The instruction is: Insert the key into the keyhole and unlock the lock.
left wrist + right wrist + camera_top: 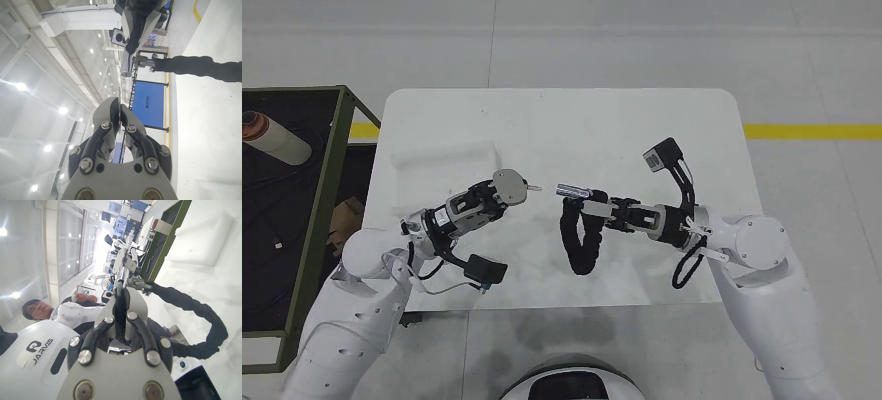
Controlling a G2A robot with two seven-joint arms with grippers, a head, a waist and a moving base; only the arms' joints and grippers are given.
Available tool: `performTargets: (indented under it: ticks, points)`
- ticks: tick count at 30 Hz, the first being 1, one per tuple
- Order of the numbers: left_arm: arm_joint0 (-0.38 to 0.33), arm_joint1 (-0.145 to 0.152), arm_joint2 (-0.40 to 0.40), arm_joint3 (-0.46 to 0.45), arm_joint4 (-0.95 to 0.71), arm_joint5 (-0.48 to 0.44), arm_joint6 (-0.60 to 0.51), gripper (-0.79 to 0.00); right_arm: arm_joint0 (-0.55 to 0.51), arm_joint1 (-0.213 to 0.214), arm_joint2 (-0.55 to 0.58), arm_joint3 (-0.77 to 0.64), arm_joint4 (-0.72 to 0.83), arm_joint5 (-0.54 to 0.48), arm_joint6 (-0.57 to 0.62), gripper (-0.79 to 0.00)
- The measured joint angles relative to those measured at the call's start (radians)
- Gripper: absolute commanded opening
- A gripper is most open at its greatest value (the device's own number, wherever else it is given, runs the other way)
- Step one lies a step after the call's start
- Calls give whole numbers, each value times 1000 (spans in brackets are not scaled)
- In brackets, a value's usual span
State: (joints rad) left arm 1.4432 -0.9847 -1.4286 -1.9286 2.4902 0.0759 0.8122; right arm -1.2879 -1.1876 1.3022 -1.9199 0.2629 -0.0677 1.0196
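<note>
One gap, key [532, 187] to lock [573, 191], from above; keyhole [125, 74] head-on from left wrist.

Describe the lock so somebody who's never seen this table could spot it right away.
On the white table, look near the middle, at the right gripper. The lock is the short silver cylinder it holds, facing the key; a black cable loop trails from it, unlike anything nearby.
</note>
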Motion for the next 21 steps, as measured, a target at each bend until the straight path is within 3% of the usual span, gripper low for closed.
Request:
performTargets:
  ticks: [21]
  points:
    - [2, -4, 36, -6, 63, 6, -23, -785, -16, 16, -14, -14, -41, -11, -19, -785]
